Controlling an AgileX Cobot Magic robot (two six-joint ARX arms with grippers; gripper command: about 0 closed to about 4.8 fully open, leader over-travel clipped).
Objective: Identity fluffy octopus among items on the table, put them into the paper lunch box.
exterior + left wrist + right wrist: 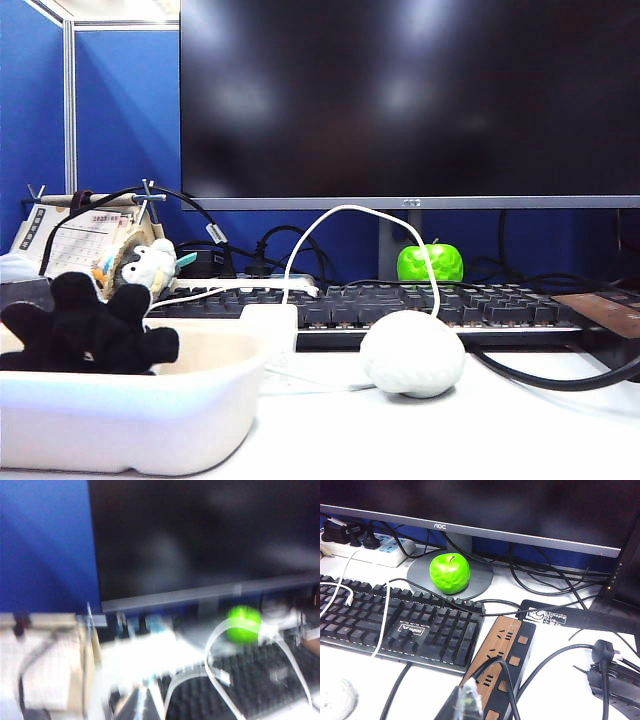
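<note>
Nearest the exterior camera sits the paper lunch box (130,420), a wide white tray at the left front of the white table (500,430), and the fluffy octopus (88,328) lies inside it, its black stubby arms showing above the rim. Just right of the tray rests a white brain-shaped ball (412,353) with a white cable (345,212) arching over it. Behind them a black keyboard (400,303) runs across the table, with a green apple (430,262) on the stand of a large dark monitor (410,95). At the far left, behind the tray, a grey-white plush toy (152,266) with a teal beak leans by a desk calendar (75,240). Neither arm shows in the exterior view. The left gripper (141,706) appears only as a blurred dark tip at the edge of its wrist view, jaws together and holding nothing, raised and facing the monitor and apple. The right gripper (462,705) hangs over a wood-faced power strip (497,672) beside the keyboard; its jaws are together.
</note>
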